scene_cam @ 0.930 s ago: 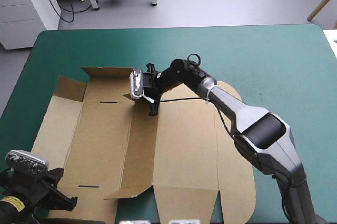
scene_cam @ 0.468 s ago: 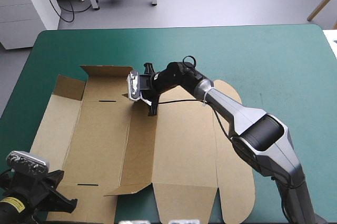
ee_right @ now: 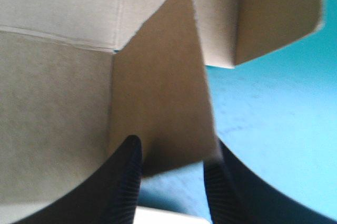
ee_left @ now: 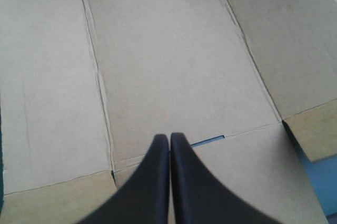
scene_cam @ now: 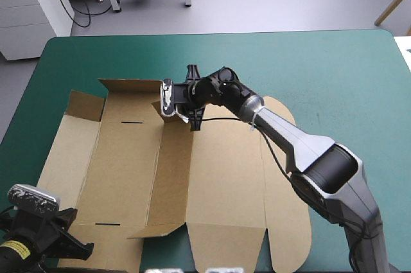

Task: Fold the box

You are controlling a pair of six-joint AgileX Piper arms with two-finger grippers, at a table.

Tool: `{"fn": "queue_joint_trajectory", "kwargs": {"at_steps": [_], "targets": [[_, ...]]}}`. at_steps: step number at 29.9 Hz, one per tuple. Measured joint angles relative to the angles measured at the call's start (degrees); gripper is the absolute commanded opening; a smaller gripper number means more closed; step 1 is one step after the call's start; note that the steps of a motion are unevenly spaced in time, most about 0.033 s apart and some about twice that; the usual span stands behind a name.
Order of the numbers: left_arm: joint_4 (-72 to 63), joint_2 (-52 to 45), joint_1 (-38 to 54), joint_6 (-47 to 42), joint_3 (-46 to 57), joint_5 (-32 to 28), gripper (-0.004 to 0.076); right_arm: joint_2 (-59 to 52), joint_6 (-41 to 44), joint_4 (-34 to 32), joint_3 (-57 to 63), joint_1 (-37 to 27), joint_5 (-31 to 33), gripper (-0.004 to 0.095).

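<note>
The brown box lies as a mostly flat cut sheet across the left and middle of the table. Its far flaps stand raised. My right gripper is at the sheet's far edge. In the right wrist view it is open, and a small brown corner flap stands upright between its fingers. My left gripper is held high above the sheet's near left corner. In the left wrist view it is shut, its tips over a panel just short of a narrow slot.
Bare teal-green cover shows beyond and to the right of the sheet. The left panel's far flap is tilted up. A rounded lid tab lies flat at the sheet's right edge.
My right gripper has turned and shifted slightly toward the far edge, and the small corner flap now stands more upright. The left gripper has barely moved.
</note>
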Motion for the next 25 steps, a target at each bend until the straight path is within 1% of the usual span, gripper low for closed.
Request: {"fn": "queue_joint_trajectory", "kwargs": {"at_steps": [3,6,8,11,13,14,19,22,25], "targets": [[0.34,0.0,0.0,0.0,0.0,0.0,-0.001,-3.41,5.16,-5.7,0.0,-1.16,1.2,0.0302],[0.34,0.0,0.0,-0.02,0.0,0.0,-0.001,-6.79,9.59,-9.84,0.0,-3.54,5.41,0.0266],[0.34,0.0,0.0,-0.48,0.0,0.0,-0.001,-8.57,14.54,-12.51,0.0,-5.47,10.12,0.0219],[0.34,0.0,0.0,-0.9,0.0,0.26,-0.001,-11.01,23.06,-15.21,0.0,-9.0,18.59,0.0095],[0.34,0.0,0.0,-0.98,0.0,0.94,-0.001,-12.93,26.88,-15.13,0.0,-12.12,24.08,0.0011],[0.34,0.0,0.0,-1.05,0.0,1.27,-0.001,-13.84,28.57,-14.74,0.0,-13.82,25.79,-0.0021],[0.35,0.0,0.0,-1.05,0.0,2.46,-0.001,-22.76,38.01,-9.52,0.88,-22.61,27.87,-0.0018],[0.35,0.0,0.0,-1.05,0.0,2.8,-0.001,-29.54,43.33,-8.47,4.45,-27.35,28.0,-0.0018],[0.35,0.0,0.0,-1.05,0.0,2.87,-0.001,-37.01,46.63,-8.18,10.27,-32.08,28.19,-0.0018]]}}
